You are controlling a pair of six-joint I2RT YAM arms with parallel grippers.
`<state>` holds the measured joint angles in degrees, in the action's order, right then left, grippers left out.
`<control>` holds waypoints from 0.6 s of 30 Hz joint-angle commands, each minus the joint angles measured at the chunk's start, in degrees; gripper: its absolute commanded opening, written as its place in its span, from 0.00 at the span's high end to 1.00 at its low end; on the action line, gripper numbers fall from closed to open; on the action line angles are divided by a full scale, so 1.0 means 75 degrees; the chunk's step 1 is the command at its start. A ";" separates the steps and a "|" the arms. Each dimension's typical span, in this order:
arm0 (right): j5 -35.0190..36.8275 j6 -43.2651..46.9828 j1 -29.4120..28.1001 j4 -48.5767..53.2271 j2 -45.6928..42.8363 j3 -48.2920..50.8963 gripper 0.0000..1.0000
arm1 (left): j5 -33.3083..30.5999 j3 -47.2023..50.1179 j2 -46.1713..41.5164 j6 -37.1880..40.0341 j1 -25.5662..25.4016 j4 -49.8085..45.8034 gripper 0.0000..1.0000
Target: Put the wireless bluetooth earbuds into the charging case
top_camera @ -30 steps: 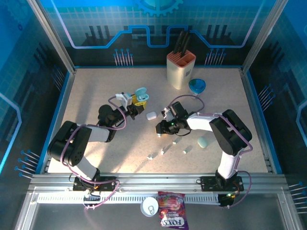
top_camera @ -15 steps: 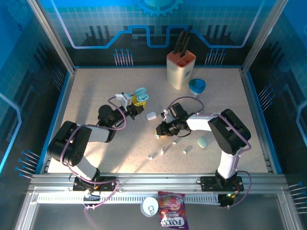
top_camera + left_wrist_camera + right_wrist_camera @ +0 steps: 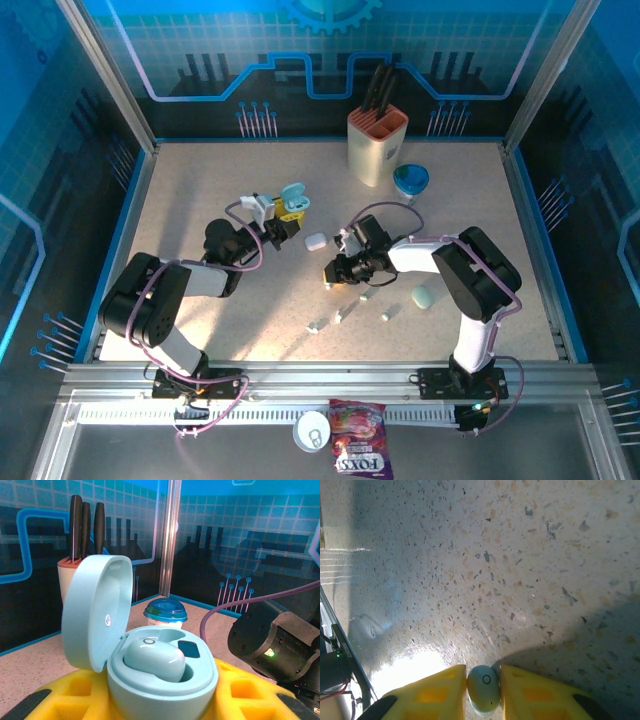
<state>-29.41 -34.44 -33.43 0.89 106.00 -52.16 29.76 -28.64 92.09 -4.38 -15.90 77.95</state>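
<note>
My left gripper [image 3: 283, 213] is shut on a pale blue charging case [image 3: 293, 197] and holds it up left of centre. The left wrist view shows that case [image 3: 165, 685] between my yellow fingers [image 3: 65, 700], its lid [image 3: 95, 610] open. One pale blue earbud [image 3: 155, 660] sits in it beside an empty slot [image 3: 189, 649]. My right gripper [image 3: 333, 272] is low over the table's middle. Its yellow fingers [image 3: 432, 695] are part open around a pale earbud [image 3: 483, 689] resting on the speckled table. Several loose earbuds [image 3: 341, 315] lie just in front of it.
A white closed case [image 3: 315, 241] lies between the grippers, and a pale green one [image 3: 424, 297] lies to the right. At the back stand a knife block [image 3: 377, 145] and a blue-lidded cup [image 3: 411, 180]. A candy bag [image 3: 360, 455] lies off the table's front.
My right gripper's fingers have narrowed around the earbud on the table but are not yet shut. The left gripper and its case have not moved.
</note>
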 commanded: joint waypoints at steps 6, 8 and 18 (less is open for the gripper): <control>0.0230 0.0176 -0.0133 0.0409 -0.0096 0.0051 0.84 | -0.0015 0.0078 -0.0174 0.0051 0.0087 0.0316 0.71; 0.0370 0.0217 -0.0136 0.0425 -0.0262 0.0053 0.83 | 0.0008 0.0090 -0.0168 0.0094 0.0089 0.0306 0.71; 0.1996 0.0869 -0.0087 0.0761 -0.1945 0.0193 0.83 | 0.0372 0.0275 0.0082 0.0289 0.0080 0.0253 0.71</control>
<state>-19.81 -31.22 -33.82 4.95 96.05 -51.40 30.33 -27.97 92.12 -3.90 -15.88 77.95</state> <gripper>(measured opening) 0.171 0.354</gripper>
